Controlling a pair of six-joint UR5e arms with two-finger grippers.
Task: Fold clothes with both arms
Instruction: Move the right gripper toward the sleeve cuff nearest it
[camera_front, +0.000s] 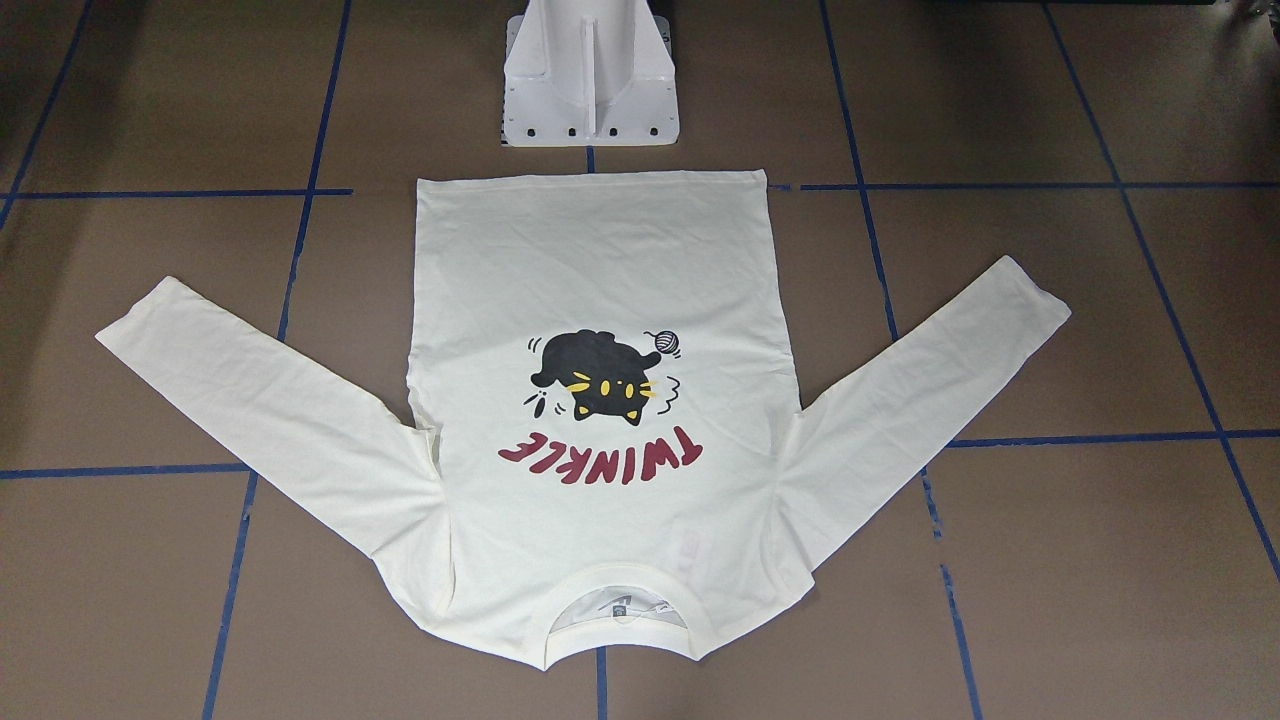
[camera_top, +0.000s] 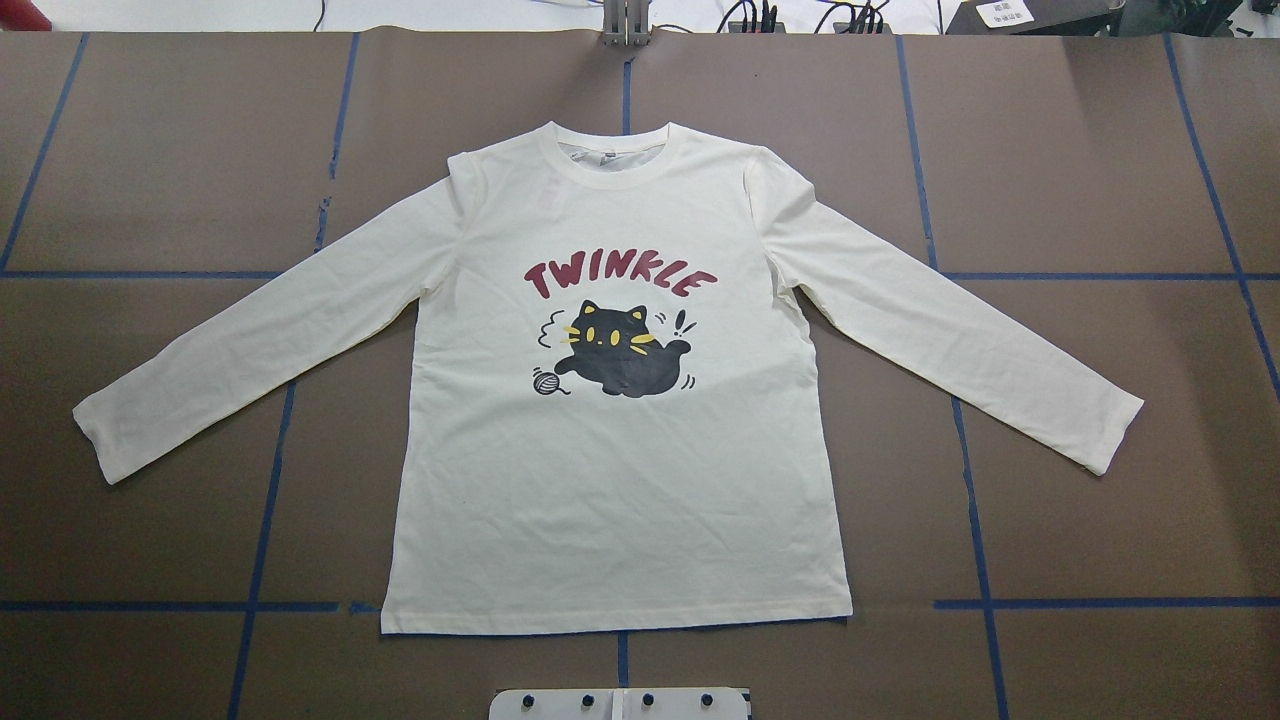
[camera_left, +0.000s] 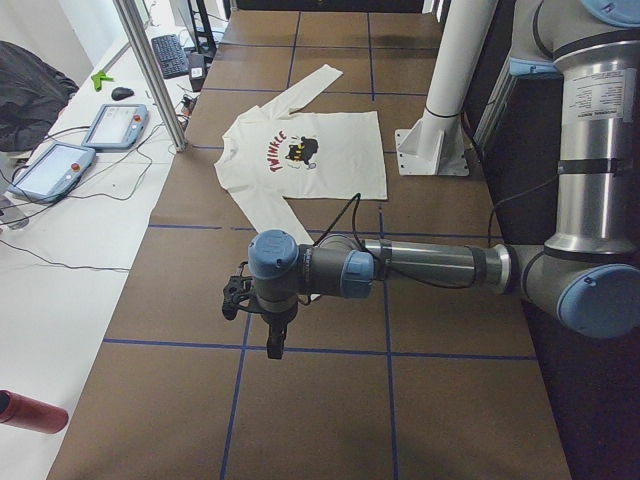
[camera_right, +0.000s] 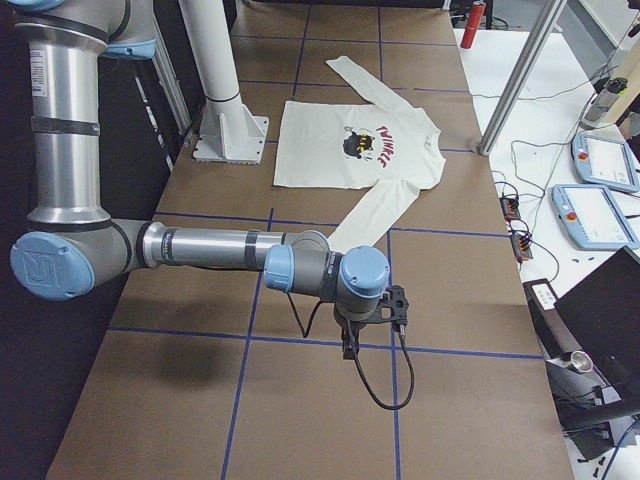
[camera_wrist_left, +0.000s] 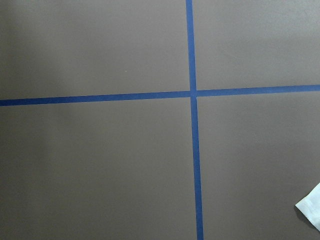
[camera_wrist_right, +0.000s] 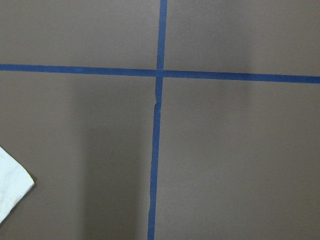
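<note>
The cream-white long-sleeved T-shirt (camera_top: 620, 480) lies flat and print-side up in the middle of the brown table (camera_top: 150, 150). In the overhead view its collar is toward the top of the frame and its hem toward the bottom, near the base of the white pedestal (camera_front: 590, 80). The red "TWINKLE" lettering (camera_top: 620, 277) arches over the black cat print (camera_top: 615, 350) at the chest. Both sleeves (camera_top: 260, 330) spread out and slant down to the lower left and lower right of that frame. Blue tape lines (camera_top: 140, 274) divide the table into squares, and the shirt lies across several of them.

In the exterior left view the left arm (camera_left: 420, 265) reaches level across the middle of the frame. The left end effector (camera_left: 277, 340) points down over bare table, apart from the shirt. In the exterior right view the right arm (camera_right: 210, 247) is posed likewise. The right end effector (camera_right: 350, 345) hangs over bare table, near a sleeve end but not touching it. Whether either end effector's fingers are apart or together cannot be told from these views. Each wrist view shows a tape crossing and a white cuff corner (camera_wrist_right: 12, 185) at the frame's edge.
</note>
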